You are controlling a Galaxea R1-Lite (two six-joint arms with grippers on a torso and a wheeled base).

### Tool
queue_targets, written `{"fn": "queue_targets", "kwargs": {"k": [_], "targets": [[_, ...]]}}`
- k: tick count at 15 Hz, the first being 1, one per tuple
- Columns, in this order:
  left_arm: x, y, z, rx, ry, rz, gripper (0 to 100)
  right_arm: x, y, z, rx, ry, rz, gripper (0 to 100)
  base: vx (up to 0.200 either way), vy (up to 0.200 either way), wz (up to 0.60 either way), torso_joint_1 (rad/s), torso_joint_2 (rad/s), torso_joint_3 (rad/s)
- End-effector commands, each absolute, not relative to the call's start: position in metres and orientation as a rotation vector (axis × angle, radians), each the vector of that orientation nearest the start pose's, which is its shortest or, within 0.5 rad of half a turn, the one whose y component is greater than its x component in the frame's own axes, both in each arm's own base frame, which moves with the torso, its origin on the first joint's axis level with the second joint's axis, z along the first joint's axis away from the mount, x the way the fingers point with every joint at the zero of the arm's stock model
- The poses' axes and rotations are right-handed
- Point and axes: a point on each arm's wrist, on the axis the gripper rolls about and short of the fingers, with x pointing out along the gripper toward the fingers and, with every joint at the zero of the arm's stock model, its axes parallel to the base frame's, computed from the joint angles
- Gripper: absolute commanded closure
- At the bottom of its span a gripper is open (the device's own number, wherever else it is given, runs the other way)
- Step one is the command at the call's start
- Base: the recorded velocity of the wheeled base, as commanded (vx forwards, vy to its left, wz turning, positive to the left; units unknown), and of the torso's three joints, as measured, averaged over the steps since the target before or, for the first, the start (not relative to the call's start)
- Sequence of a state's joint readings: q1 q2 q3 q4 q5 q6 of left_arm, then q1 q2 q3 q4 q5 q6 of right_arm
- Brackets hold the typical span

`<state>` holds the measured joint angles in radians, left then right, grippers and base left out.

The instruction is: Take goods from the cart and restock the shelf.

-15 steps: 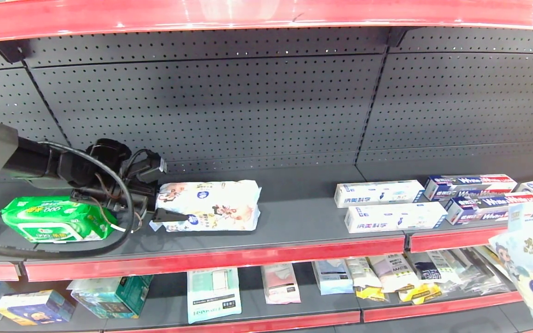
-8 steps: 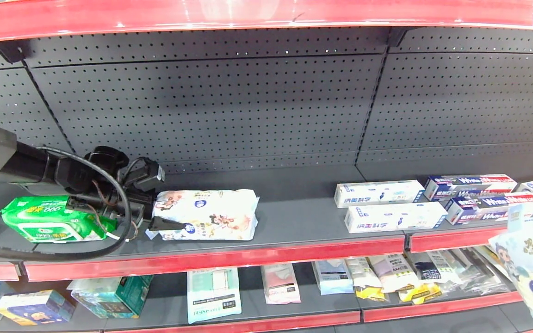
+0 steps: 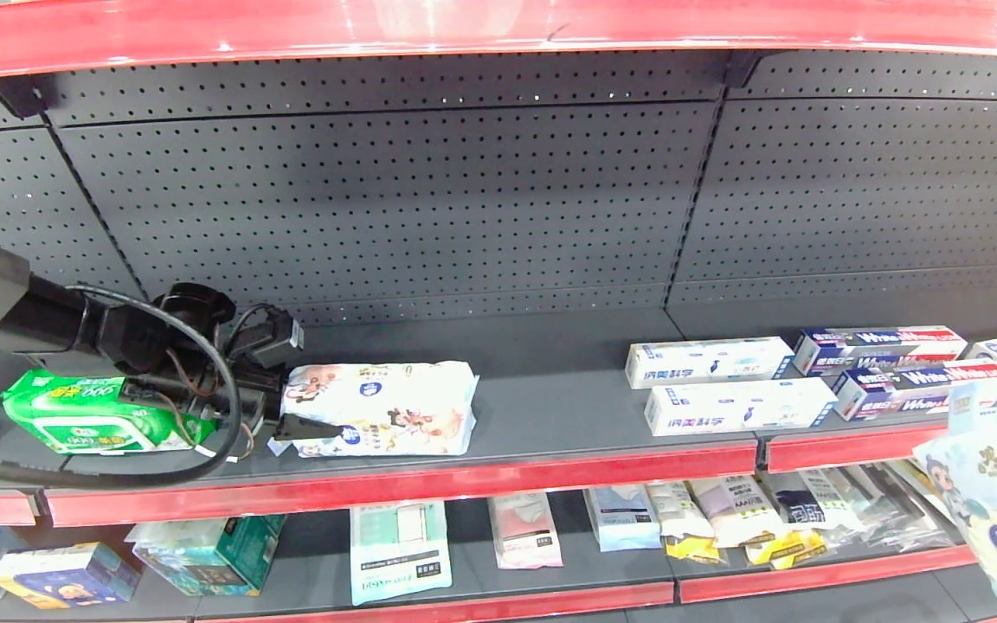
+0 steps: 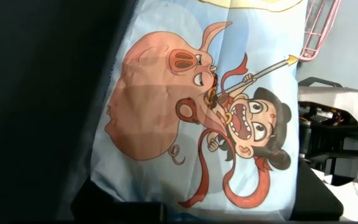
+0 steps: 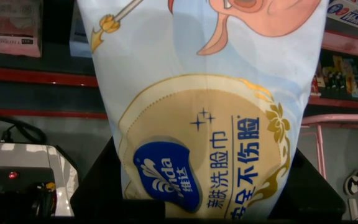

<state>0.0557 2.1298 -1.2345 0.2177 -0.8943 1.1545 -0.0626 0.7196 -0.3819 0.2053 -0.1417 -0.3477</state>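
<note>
The left hand (image 3: 295,405) is gripping the white pack (image 3: 395,405) by the end that is facing the green pack (image 3: 87,417). One dark finger is lying across the near corner of the wrapper. In the left wrist view the white pack (image 4: 185,124) is filling the whole gap between the fingers (image 4: 114,202), which are pressing in on it from both sides, so the left hand (image 4: 210,205) is opened only as wide as the pack is thick.

The white pack is lying flat and appears to be resting on the dark shelf (image 3: 550,389), on the same board as the green pack and just to its right. The left hand and its cables are sitting between the two.

Well to the right of the green pack, on that same board, five toothpaste boxes (image 3: 736,405) are lying side by side in two rows.

Far to the right of the green pack and lower down, a second white pack (image 3: 996,510) is hanging in front of the shelf. In the right wrist view the right hand (image 5: 207,193) is clamping the second white pack (image 5: 210,93) upright between its fingers (image 5: 95,193), closed to the width of the wrapper.
</note>
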Motion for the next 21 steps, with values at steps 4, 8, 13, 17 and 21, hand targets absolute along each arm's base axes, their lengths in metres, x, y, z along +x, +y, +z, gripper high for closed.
{"fn": "queue_targets", "kwargs": {"k": [4, 8, 13, 17, 21], "targets": [[0.362, 0.004, 0.079, 0.456, 0.465, -1.181, 100, 0.052, -0.007, 0.158, -0.361, 0.575, -0.107, 100, 0.0, 0.0, 0.0, 0.0, 0.0, 0.0], [0.361, 0.01, 0.078, 0.457, 0.479, -1.158, 100, 0.052, -0.007, 0.158, -0.361, 0.577, -0.108, 100, 0.0, 0.0, 0.0, 0.0, 0.0, 0.0], [0.357, 0.011, 0.075, 0.443, 0.496, -1.159, 100, 0.052, -0.007, 0.158, -0.361, 0.577, -0.108, 100, 0.0, 0.0, 0.0, 0.0, 0.0, 0.0], [0.358, 0.011, 0.074, 0.444, 0.495, -1.159, 100, 0.052, -0.007, 0.158, -0.361, 0.577, -0.108, 100, 0.0, 0.0, 0.0, 0.0, 0.0, 0.0], [0.357, 0.011, 0.074, 0.441, 0.496, -1.161, 100, 0.052, -0.007, 0.158, -0.361, 0.579, -0.107, 100, 0.0, 0.0, 0.0, 0.0, 0.0, 0.0]]}}
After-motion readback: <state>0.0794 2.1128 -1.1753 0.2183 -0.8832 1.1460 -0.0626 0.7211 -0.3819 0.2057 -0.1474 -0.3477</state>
